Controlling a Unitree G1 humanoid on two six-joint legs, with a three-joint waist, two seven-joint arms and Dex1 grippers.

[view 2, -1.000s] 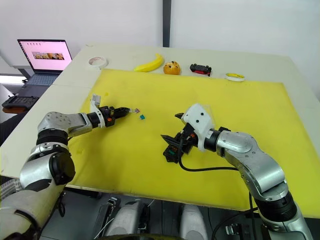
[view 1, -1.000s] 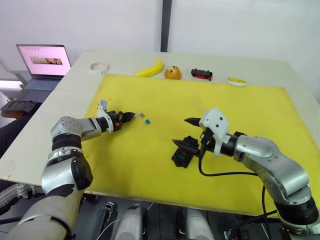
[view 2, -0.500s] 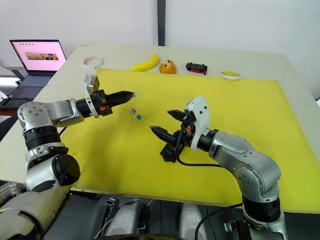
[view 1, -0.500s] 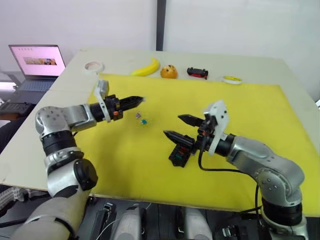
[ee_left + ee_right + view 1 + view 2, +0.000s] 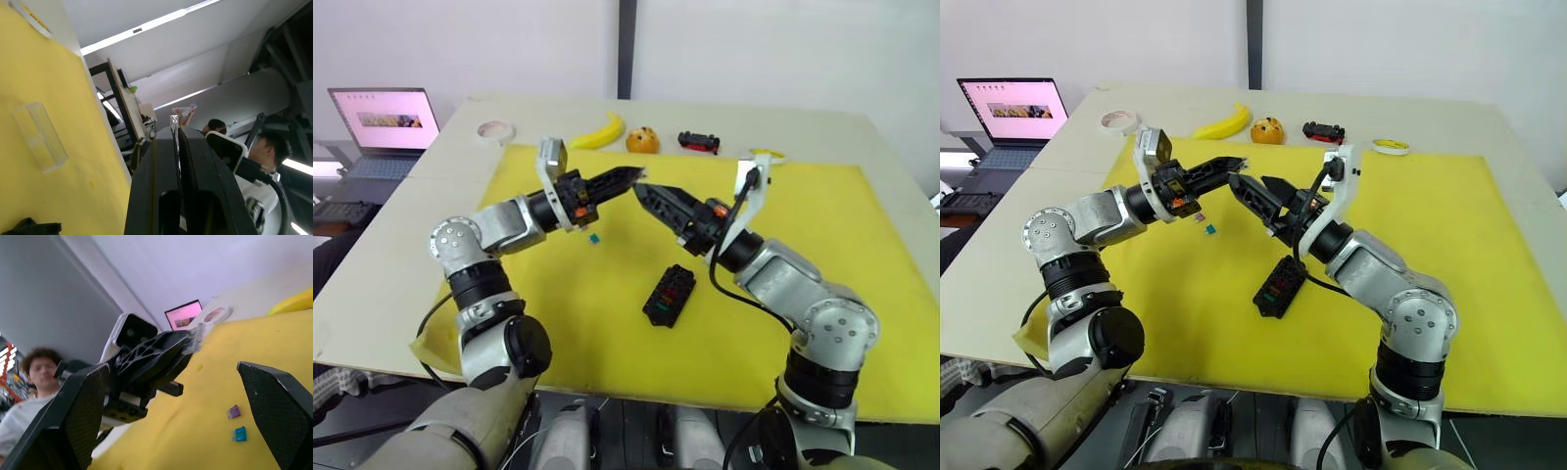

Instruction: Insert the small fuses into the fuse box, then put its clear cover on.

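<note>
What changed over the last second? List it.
The left gripper rose off the yellow mat and swung toward the middle, shut on a small pale fuse. The right gripper left the fuse box and lifted, open, to meet it tip to tip. The fuse box, the purple fuse and the teal fuse stayed put.
</note>
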